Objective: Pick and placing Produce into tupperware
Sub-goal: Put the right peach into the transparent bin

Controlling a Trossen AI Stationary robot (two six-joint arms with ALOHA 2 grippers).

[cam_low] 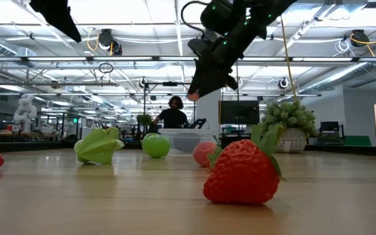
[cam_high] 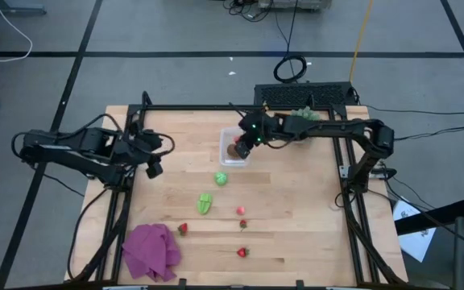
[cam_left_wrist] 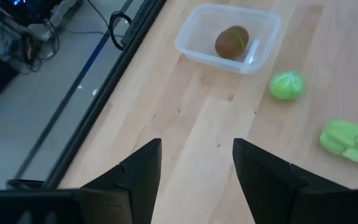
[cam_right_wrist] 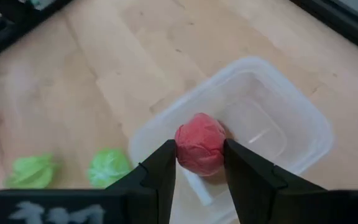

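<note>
Right pincer (cam_right_wrist: pixel 199 163) is seen clamped on a red ball-shaped piece (cam_right_wrist: pixel 200 148), held over the clear tupperware (cam_right_wrist: pixel 291 134); that grip is plain only in the right wrist view. Brown kiwi (cam_left_wrist: pixel 232 42) inside the tub is shown best by the left wrist view. Left pincer (cam_left_wrist: pixel 197 167) hangs w/ fingers apart, nothing between, over the desk (cam_high: pixel 296 217) near its left edge. On the desk, high view: round green piece (cam_high: pixel 221 178), ribbed green piece (cam_high: pixel 205 203), strawberries (cam_high: pixel 242 252), purple cloth (cam_high: pixel 151 250). Low view adds a person (cam_low: pixel 172 114) in the room behind. No readable writing found.
</note>
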